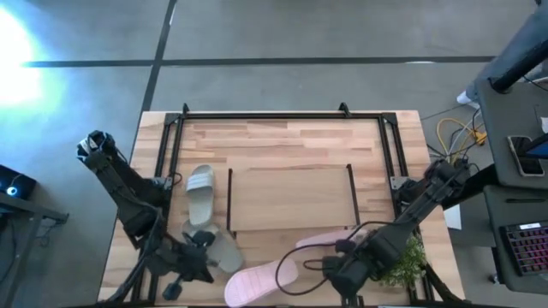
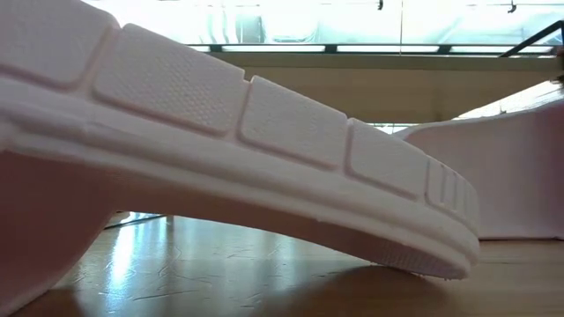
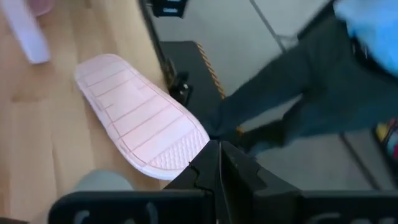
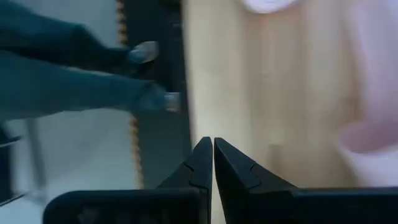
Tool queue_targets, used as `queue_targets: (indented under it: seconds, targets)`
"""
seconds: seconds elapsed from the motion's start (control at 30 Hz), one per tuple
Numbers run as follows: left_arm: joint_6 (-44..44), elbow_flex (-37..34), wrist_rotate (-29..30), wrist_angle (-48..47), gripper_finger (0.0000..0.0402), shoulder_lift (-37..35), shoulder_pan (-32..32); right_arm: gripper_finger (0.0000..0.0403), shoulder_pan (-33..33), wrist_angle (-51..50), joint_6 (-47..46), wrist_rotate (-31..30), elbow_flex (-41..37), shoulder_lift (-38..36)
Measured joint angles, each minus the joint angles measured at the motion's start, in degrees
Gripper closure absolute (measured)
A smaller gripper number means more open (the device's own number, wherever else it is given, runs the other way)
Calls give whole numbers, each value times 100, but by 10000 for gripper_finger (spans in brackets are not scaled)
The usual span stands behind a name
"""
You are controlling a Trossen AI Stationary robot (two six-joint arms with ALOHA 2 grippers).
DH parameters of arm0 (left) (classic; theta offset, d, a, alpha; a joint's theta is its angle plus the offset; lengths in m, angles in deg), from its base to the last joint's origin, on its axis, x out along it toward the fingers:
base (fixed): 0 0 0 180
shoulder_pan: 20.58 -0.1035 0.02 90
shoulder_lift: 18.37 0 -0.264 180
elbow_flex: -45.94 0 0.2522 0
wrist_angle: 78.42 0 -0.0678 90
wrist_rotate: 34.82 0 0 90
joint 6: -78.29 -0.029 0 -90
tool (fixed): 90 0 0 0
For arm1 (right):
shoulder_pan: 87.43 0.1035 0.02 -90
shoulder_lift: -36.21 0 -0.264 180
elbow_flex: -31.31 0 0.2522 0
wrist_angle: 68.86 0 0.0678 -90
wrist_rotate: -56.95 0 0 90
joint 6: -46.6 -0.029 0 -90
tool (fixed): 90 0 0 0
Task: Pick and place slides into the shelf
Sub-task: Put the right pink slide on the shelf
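Note:
In the high view one pale pink slide (image 1: 261, 282) lies sole up at the table's near edge. The other pink slide (image 1: 330, 241) rests by the shelf's (image 1: 291, 198) near right corner. One grey-green slide (image 1: 200, 192) lies left of the shelf, and the other (image 1: 224, 250) sits nearer, beside my left gripper (image 1: 204, 261). My left gripper (image 3: 219, 155) is shut and points toward the upturned pink slide (image 3: 140, 127). My right gripper (image 1: 324, 272) (image 4: 212, 149) is shut over bare wood between the two pink slides. The upturned slide's sole (image 2: 264, 150) fills the low view.
A larger black tube frame (image 1: 282, 114) runs around the table. A small green plant (image 1: 409, 261) stands by the right arm near the table's near right corner. A person's legs (image 3: 298, 106) (image 4: 68, 81) stand just beyond the near edge. Bare wood lies behind the shelf.

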Motion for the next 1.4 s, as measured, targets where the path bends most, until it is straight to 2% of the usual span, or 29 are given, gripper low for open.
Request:
queue_targets:
  seconds: [0.13,0.23,0.4,0.7,0.83,0.97,1.07,1.27,1.4]
  targets:
    - [-193,-95,11,0,402,0,88,394,2,477,-152,521,0,219]
    - [-180,-133,15,-11,402,2,91,394,0,464,-515,771,0,317]
    - [-195,-133,128,-65,402,189,119,394,0,307,-1167,905,0,330]
    - [-206,-133,171,-262,402,963,130,394,204,-307,-1491,-30,228,312]
    - [-178,-108,531,-581,402,1343,139,394,439,-852,-1677,-997,433,316]
    - [-177,-87,908,-681,402,1627,137,394,664,-1504,-2436,-2005,554,314]
    - [-173,-89,1257,-845,402,1773,136,394,781,-1741,-3034,-2509,498,313]
    - [-167,-89,2067,-1273,402,1927,134,394,800,-1438,-3526,-2549,238,430]
    - [-167,-111,2255,-1402,402,1930,130,394,800,-1121,-3397,-2548,240,628]
